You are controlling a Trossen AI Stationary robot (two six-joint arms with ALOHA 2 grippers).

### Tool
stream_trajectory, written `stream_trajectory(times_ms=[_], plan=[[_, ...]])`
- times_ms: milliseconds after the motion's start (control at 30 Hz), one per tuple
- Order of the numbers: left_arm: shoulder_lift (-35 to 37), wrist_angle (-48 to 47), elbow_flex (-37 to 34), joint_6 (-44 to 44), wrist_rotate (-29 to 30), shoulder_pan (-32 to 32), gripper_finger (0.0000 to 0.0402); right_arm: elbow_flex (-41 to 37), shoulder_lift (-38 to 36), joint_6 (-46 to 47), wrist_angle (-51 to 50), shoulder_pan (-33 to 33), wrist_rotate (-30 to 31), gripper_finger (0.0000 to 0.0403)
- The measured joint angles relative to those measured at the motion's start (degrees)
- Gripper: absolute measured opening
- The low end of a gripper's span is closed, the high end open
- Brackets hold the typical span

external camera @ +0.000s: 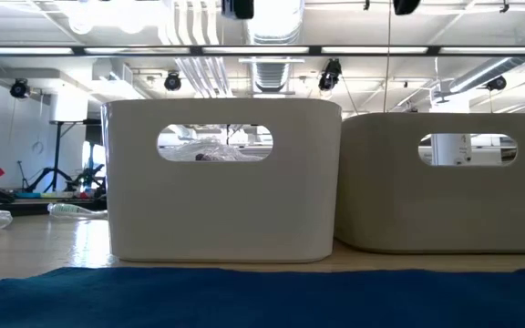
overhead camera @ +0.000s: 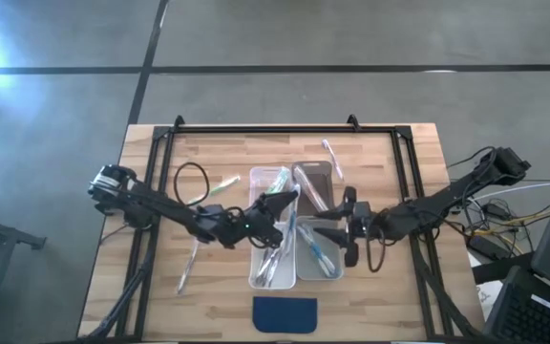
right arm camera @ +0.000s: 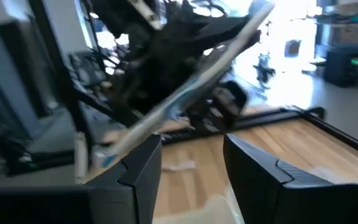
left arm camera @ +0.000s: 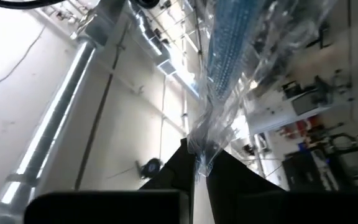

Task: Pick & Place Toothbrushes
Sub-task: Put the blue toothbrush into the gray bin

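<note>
Your left gripper (overhead camera: pixel 277 203) hangs over the clear rectangular plastic bins (overhead camera: pixel 267 270) at the middle of the wooden tabletop (overhead camera: pixel 409 162), its fingers (left arm camera: pixel 229 180) pinched on a clear-wrapped toothbrush with blue bristles (left arm camera: pixel 229 68). Your right gripper (overhead camera: pixel 321 231) faces it over the neighbouring bin, fingers (right arm camera: pixel 260 168) parted and empty. More thin whitish toothbrushes (overhead camera: pixel 275 258) fill the bins, others lie loose (overhead camera: pixel 187 266) toward the table's left edge. A dark blue flat pad (overhead camera: pixel 285 313) sits at the near edge.
</note>
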State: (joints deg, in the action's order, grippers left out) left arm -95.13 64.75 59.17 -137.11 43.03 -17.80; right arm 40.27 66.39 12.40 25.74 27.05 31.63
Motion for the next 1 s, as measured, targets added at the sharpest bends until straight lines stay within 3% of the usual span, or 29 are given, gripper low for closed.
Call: stream_trajectory(times_ms=[333, 567, 867, 1000], plan=[[0.0, -2.1, 6.7, -3.8, -4.1, 0.5, 0.0026, 0.5, -0.2, 1.0, 5.3, -2.1, -1.3, 0.0207], [0.0, -5.0, 7.7, -4.1, -4.2, 0.6, 0.0026, 1.5, 0.2, 4.0, 9.4, -4.8, -13.8, 0.0225], [0.0, -5.4, 7.7, -5.5, -4.0, 0.6, 0.0026, 1.6, 1.4, 10.1, 9.7, -7.4, -14.5, 0.0249], [0.0, -5.7, 7.7, -6.7, -4.3, 0.6, 0.0026, 1.8, 3.2, 15.5, 10.3, -9.1, -19.3, 0.0258]])
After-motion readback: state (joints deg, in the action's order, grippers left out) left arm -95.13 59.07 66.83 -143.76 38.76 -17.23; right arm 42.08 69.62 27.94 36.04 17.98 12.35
